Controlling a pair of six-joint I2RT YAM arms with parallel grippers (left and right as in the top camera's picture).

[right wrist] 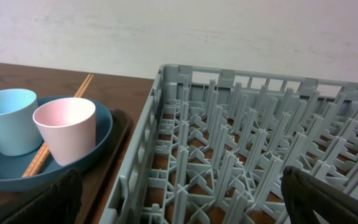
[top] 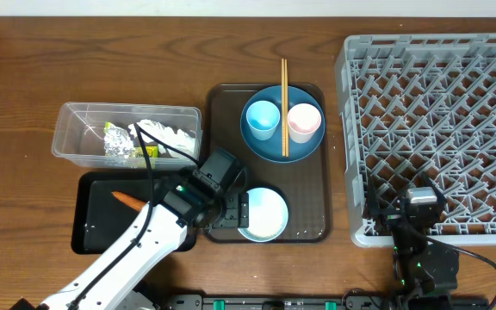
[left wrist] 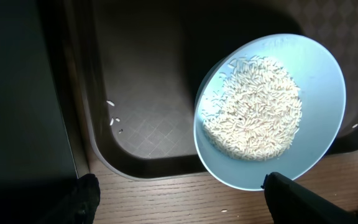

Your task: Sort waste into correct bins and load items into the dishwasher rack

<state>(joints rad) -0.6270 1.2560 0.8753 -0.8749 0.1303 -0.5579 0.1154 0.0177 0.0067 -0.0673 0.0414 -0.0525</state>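
Light blue bowl (left wrist: 269, 112): near end of brown tray (left wrist: 148, 87), rice (left wrist: 253, 109) inside.
Left gripper (left wrist: 185, 190): wide open, empty, over bowl.
Right gripper (right wrist: 188, 199): wide open, empty, at rack (right wrist: 241, 143).
Risk: rim pinch tips bowl, rice spills on tray.

cups (top: 262, 119) (top: 304, 121) 2 | plate (top: 265, 148) 1 | bowl (top: 274, 226) 1 | bins (top: 71, 138) (top: 102, 226) 2 | rack (top: 344, 129) 1 | brown tray (top: 308, 198) 1

Brown serving tray (top: 310, 200) sits on wooden table (top: 24, 69).

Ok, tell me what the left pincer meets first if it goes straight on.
The left pincer would most likely meet the near rim of the light blue bowl on the brown tray; depth is unclear.
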